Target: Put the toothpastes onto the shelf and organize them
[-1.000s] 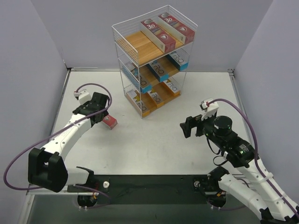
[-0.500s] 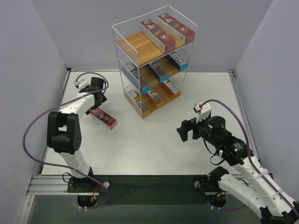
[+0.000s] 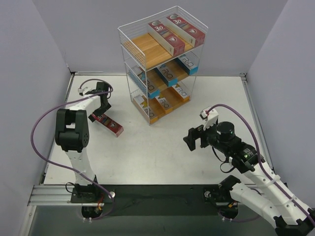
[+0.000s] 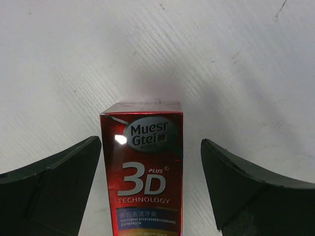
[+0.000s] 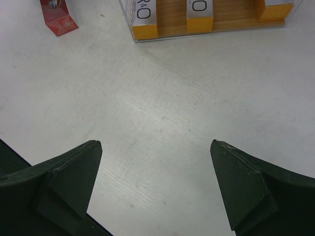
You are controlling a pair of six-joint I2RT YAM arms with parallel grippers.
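A red "3D" toothpaste carton (image 3: 107, 124) lies flat on the table left of the shelf (image 3: 147, 49). My left gripper (image 3: 100, 111) hangs over its far end, open. In the left wrist view the carton (image 4: 142, 172) lies between the spread fingers (image 4: 64, 182) without touching them. The shelf holds two red cartons (image 3: 170, 35) on the top board, teal-and-white ones (image 3: 167, 76) on the middle, orange-and-white ones (image 3: 165, 103) on the bottom. My right gripper (image 3: 192, 140) is open and empty over bare table right of centre; its wrist view shows the red carton (image 5: 58, 17) and the shelf's bottom tier (image 5: 231, 12) ahead.
The left half of the top board is bare wood. Grey walls stand on the left, back and right of the white table (image 3: 162, 152). The left arm's purple cable (image 3: 42, 128) loops out beside the left wall.
My left gripper has come down toward the red carton's far end, uncovering more of the carton's length. My right gripper has edged left toward the table's middle.
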